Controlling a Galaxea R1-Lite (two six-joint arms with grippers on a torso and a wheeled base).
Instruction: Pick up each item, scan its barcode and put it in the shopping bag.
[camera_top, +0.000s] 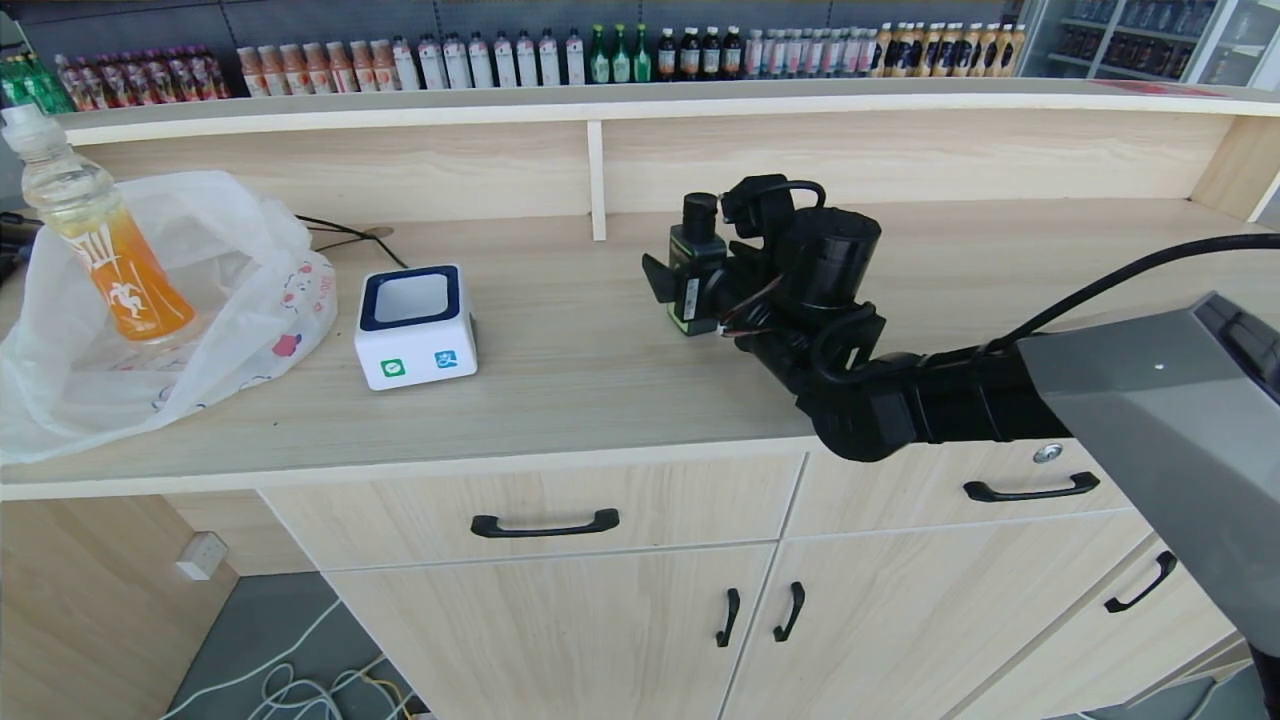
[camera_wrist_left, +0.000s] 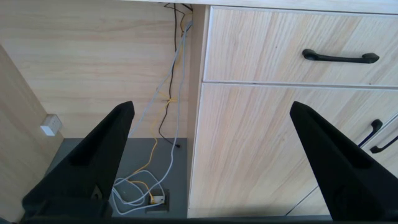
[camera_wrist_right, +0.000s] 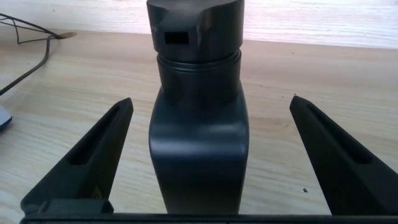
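Right gripper (camera_wrist_right: 211, 102) has its fingers (camera_wrist_right: 93, 158) spread either side of the dark bottle (camera_wrist_right: 196, 155), not touching, so an off-centre squeeze could topple it.

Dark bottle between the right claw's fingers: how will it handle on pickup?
Dark bottle looks rigid and flat-sided, so it probably won't crush or roll. Tall and narrow, standing on the counter: an off-centre touch from the right claw could tip it. Smooth skin may slip.
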